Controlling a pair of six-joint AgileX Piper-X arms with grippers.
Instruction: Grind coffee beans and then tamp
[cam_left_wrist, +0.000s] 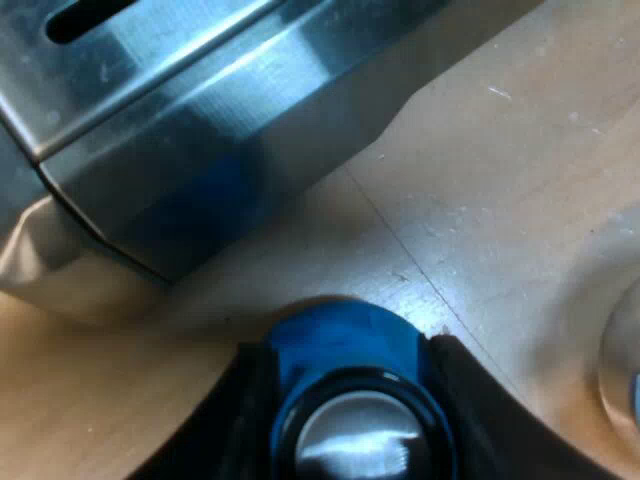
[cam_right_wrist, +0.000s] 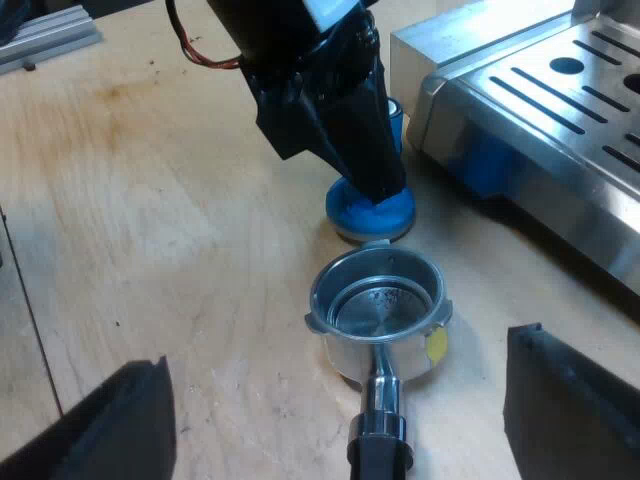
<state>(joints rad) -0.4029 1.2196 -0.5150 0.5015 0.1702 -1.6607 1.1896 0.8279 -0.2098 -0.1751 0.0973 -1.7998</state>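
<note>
While the left tool (cam_left_wrist: 345, 352) pinches the blue tamper (cam_left_wrist: 345, 400) — upright — the right tool (cam_right_wrist: 338, 352) spreads astride the holder (cam_right_wrist: 380, 300).

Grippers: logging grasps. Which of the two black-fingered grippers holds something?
The left gripper: its fingers clamp the round blue tamper. The right gripper hangs open above the metal holder.

No text, brand, number or sign can be read. The small yellow sticker (cam_right_wrist: 436, 345) on the metal holder (cam_right_wrist: 378, 312) shows no legible writing, nor does the espresso machine (cam_right_wrist: 560, 110).
</note>
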